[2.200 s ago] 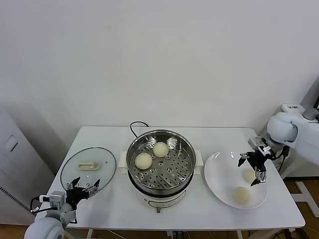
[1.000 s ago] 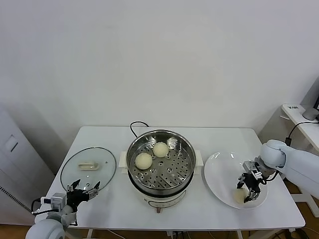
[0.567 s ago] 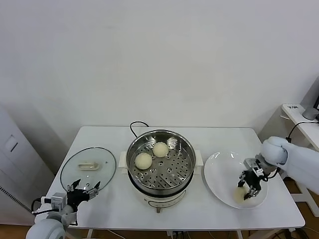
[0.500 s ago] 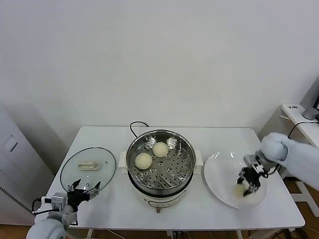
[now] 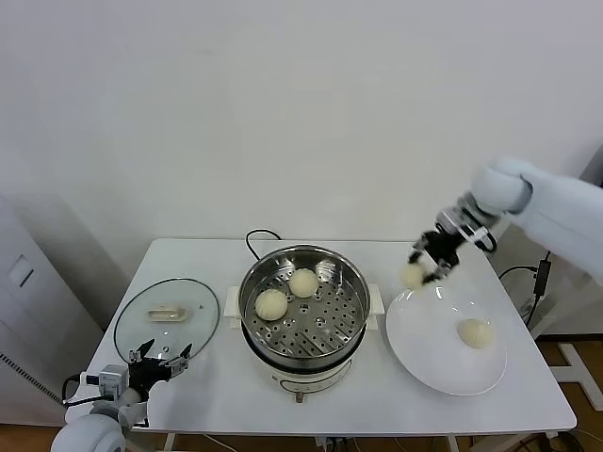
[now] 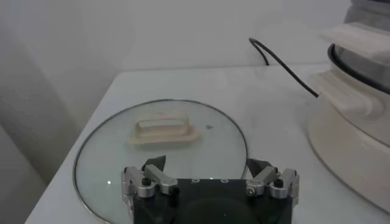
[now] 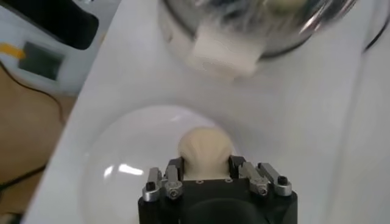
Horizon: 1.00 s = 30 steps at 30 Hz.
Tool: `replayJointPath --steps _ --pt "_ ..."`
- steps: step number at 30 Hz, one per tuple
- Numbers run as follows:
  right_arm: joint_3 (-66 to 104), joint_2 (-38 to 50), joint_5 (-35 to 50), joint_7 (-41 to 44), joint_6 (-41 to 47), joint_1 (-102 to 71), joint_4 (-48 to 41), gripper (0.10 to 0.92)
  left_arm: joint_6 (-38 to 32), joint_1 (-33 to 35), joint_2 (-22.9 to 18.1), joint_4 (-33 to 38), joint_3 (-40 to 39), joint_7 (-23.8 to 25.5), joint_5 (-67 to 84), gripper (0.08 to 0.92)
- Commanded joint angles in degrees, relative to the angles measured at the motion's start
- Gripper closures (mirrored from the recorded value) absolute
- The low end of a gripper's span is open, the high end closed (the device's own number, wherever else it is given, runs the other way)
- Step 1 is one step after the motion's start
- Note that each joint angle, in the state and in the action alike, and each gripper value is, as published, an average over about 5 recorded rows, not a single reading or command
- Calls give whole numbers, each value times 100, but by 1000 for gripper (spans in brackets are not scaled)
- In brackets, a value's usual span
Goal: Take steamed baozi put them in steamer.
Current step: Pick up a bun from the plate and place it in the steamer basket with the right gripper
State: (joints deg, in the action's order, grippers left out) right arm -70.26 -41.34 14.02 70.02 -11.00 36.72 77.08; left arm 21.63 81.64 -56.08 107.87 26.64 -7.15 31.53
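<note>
Steamer [image 5: 303, 306]: holds two baozi [image 5: 287, 294].
Third baozi [image 5: 413, 274]: gripped in right gripper [image 5: 426, 266] jaws, aloft just right of steamer.
Fourth baozi [image 5: 474, 332]: on plate [image 5: 424, 353], right of steamer.
Left gripper [image 5: 158, 357]: jaws open, idle beside lid [image 5: 167, 316].

Two baozi [image 5: 286, 293] in steamer [image 5: 301, 353]

Plain white wall [image 5: 283, 113] behind a white rectangular table [image 5: 396, 395] — grey cabinet [image 5: 28, 311] at its left, wood-tone floor [image 5: 556, 438] below, even diffuse light, no hard shadows.
</note>
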Motion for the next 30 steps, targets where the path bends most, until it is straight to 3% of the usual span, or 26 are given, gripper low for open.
replayJointPath --steps 1,16,30 --pt "85 -1275 131 -45 -1328 595 189 558 -10 4 6 1 -1 1 -3 177" --pt "45 -2005 -996 -242 -2199 -176 1337 554 -34 23 3 -5 12 4 -3 177" --pt "132 -2091 -2038 -44 -2509 -776 1421 550 -55 26 3 -32 23 9 -2 177"
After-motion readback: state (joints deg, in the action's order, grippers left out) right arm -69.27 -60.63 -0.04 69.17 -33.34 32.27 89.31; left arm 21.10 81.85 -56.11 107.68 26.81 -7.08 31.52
